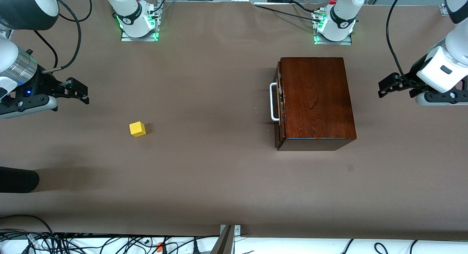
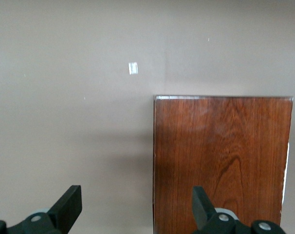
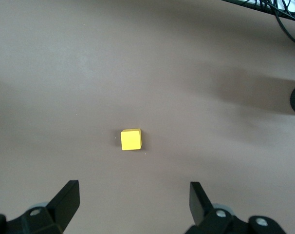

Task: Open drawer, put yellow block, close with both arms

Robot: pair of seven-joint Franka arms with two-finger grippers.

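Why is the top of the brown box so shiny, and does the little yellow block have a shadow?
Front view: the box top is glossy and reflects light; the yellow block casts a small soft shadow on the table. Left wrist view: a bright glint runs along the box's edge.

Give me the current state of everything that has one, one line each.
drawer: shut, white handle free.
yellow block: resting on the table, untouched, toward the right arm's end.
left gripper: jaws open, empty, beside the wooden box.
right gripper: jaws open, empty, short of the block.
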